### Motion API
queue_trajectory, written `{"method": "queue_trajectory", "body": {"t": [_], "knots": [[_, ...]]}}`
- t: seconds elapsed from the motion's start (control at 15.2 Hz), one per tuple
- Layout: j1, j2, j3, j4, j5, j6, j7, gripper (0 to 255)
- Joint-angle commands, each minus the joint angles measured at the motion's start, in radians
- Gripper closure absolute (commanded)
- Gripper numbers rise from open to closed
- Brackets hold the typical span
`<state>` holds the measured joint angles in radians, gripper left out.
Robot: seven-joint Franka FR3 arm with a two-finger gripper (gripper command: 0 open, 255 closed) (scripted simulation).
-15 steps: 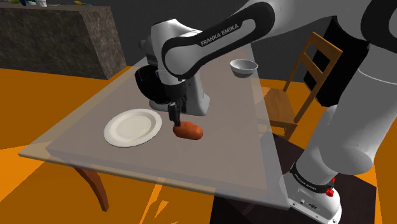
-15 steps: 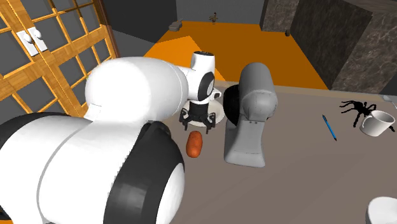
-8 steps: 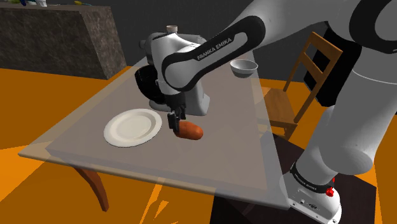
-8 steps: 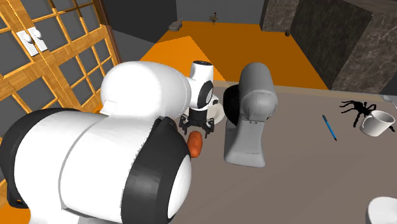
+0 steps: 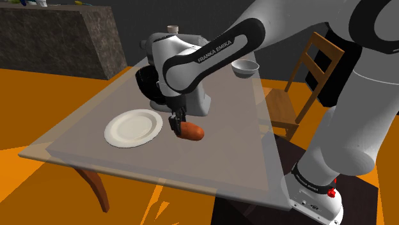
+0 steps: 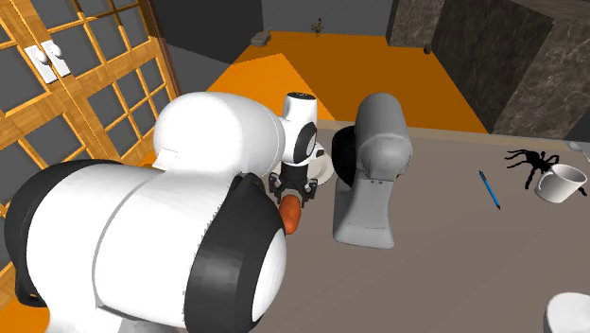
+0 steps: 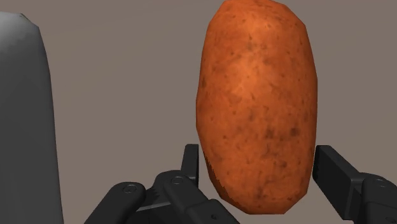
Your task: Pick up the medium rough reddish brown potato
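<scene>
Now | potato [image 7: 257, 95] is straddled near one end by gripper [image 7: 257, 156] | long axis is set across the closing line | jaws are held apart, nothing clasped | mid-table [image 5: 211, 160]

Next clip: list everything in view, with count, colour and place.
potato: one, reddish brown, on the table
plate: one, white, beside the potato
appliance: one, grey, beside the potato
bowl: one, grey, table's far corner
pen: one, blue, on the table
spider: one, black, beside the cup
cup: one, white, on the table
chair: one, wooden, beside the table
table: one, grey, on the orange floor
arm: one, white, over the table
gripper: one, black, open around the potato
</scene>
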<state>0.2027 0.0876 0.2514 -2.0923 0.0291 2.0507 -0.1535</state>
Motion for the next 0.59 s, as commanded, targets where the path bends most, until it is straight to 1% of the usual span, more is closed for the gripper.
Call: {"method": "queue_trajectory", "body": {"t": [0.0,0.2,0.53], "knots": [[0.0,0.001,0.0,0.0,0.0,0.0,0.0,255],[0.0,0.001,0.0,0.0,0.0,0.0,0.0,255],[-0.002,-0.029,0.0,0.035,0.007,-0.064,-0.003,255]]}}
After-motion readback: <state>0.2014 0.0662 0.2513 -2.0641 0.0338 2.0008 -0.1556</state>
